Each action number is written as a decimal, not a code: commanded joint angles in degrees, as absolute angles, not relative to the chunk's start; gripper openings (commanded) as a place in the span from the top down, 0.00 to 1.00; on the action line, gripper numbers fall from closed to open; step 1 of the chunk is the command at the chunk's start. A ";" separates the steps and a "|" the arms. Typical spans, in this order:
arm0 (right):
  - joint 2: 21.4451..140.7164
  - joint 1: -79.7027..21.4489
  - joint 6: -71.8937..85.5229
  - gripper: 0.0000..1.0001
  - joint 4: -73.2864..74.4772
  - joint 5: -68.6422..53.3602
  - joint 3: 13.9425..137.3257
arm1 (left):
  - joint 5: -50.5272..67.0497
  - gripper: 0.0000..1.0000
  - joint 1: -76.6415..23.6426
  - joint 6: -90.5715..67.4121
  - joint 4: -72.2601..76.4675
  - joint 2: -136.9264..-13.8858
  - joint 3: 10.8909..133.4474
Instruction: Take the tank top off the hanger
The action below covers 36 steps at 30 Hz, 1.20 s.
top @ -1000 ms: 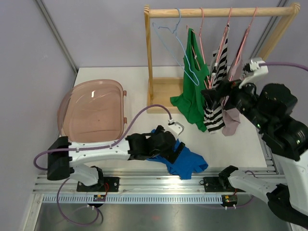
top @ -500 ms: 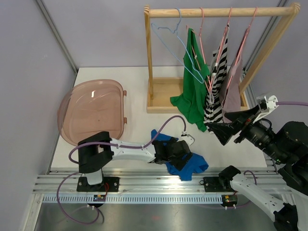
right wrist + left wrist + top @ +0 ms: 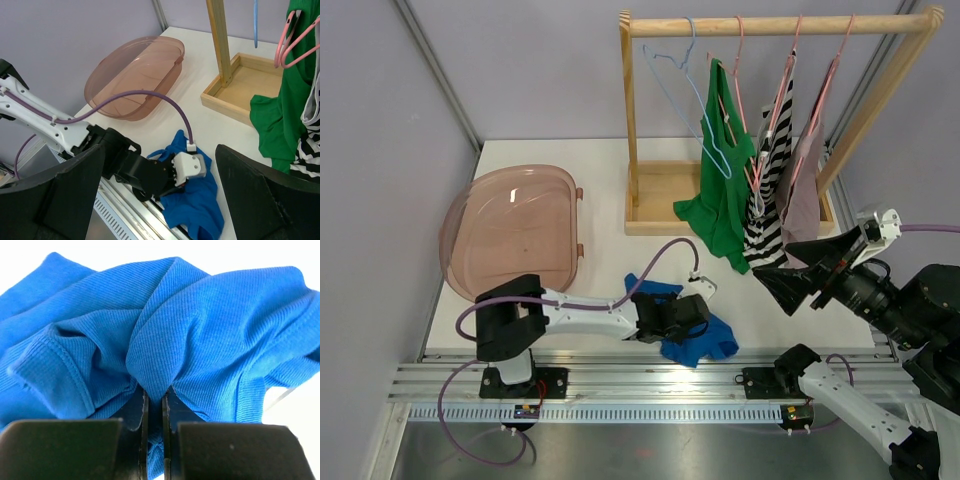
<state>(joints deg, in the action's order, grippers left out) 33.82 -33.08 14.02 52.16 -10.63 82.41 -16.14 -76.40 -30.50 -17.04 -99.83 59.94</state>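
Note:
A blue tank top (image 3: 705,338) lies crumpled on the table near the front edge, off any hanger; it fills the left wrist view (image 3: 200,325) and also shows in the right wrist view (image 3: 200,207). My left gripper (image 3: 155,396) is shut on a raised fold of it, low over the table (image 3: 682,322). An empty blue hanger (image 3: 685,100) hangs on the wooden rack (image 3: 770,25). My right gripper (image 3: 792,272) hovers open and empty in front of the rack's right part, pointing left toward the blue top.
A green top (image 3: 720,205), a striped top (image 3: 765,225) and a mauve top (image 3: 805,200) hang on pink hangers on the rack. A pink translucent tub (image 3: 515,235) sits at the left. The rack's wooden base tray (image 3: 655,200) stands behind the blue top.
My left gripper closed on a fold of the blue tank top and drew it slightly left. My right arm pulled away from the hanging clothes, down and toward the front of the table, staying open.

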 commanded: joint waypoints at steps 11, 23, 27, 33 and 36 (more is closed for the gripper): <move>33.84 -33.49 15.55 0.01 50.44 -1.98 82.17 | -39.64 1.00 -69.00 -29.54 -44.90 -72.70 74.52; 35.42 -33.49 18.98 0.01 47.46 4.57 81.56 | -34.55 1.00 -39.75 -21.98 -53.27 -64.69 84.46; 36.82 -33.49 18.98 0.01 46.50 4.39 80.86 | -23.52 1.00 -22.09 -19.16 -50.80 -66.88 82.79; 38.58 -33.49 19.16 0.00 45.09 9.75 81.38 | -17.06 0.54 -11.34 -20.21 -49.57 -71.28 82.44; 39.89 -33.49 19.16 0.00 44.21 12.74 83.13 | -16.53 0.16 -9.85 -21.09 -49.48 -71.28 81.30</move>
